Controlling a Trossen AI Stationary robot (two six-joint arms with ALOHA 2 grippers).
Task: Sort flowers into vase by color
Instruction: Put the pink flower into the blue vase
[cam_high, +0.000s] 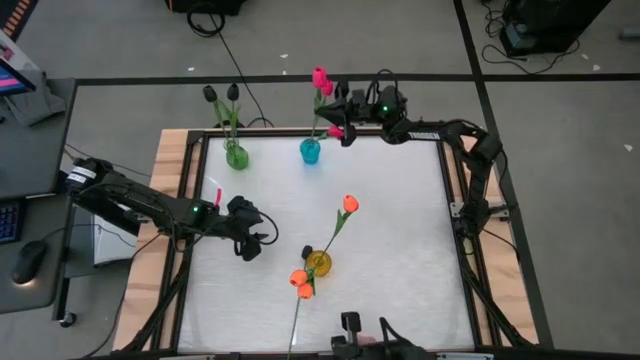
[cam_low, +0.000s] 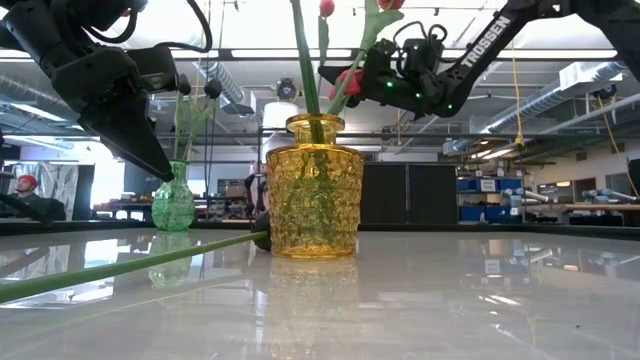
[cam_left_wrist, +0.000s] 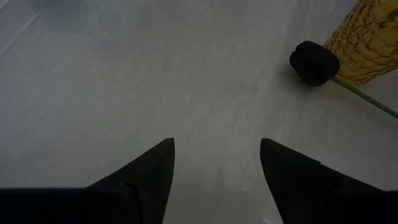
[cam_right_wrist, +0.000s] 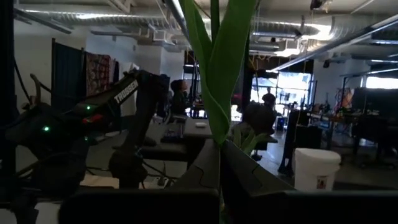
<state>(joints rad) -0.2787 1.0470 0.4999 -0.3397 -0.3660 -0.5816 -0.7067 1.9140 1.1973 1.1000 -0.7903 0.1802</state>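
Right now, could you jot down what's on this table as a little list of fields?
Green vase: two black flowers
Blue vase: pink flowers
Yellow vase: orange flowers
Loose flower: black bud lying beside yellow vase
Right gripper: fingers shut on a pink flower's stem, by blue vase
Left gripper: fingers open, empty

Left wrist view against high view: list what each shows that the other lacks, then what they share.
Only the left wrist view: nothing.

Only the high view: the green vase, the blue vase, and the right gripper shut on a pink tulip.

Both: the open left gripper, the yellow vase, the black tulip bud lying beside it and the white tabletop.
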